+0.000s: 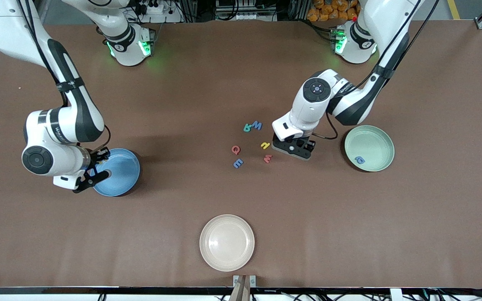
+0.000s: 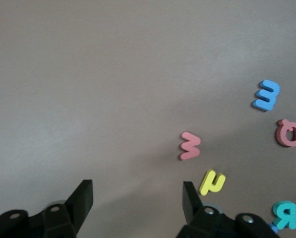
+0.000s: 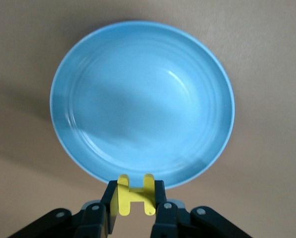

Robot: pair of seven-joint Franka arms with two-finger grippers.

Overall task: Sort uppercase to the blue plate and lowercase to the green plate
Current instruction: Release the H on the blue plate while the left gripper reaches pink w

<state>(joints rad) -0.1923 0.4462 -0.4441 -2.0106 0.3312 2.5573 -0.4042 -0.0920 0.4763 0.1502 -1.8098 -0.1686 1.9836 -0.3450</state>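
Three round plates sit on the counter (image 1: pixel 241 83): one blue plate (image 1: pixel 119 175), one green plate (image 1: pixel 375 144), one cream plate (image 1: pixel 227 242). Eight small foam letters are visible, six of them loose on the counter.

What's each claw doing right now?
Left claw: open, empty, low over the table beside the yellow n.
Right claw: shut on yellow H, over blue plate.

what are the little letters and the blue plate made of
The letters, like the yellow H held in the right gripper and the red w on the table, look like soft matte foam: thick flat cut-outs with blunt edges and no shine. The blue plate looks like smooth hard plastic, possibly glazed ceramic, with glossy highlights and faint rings.
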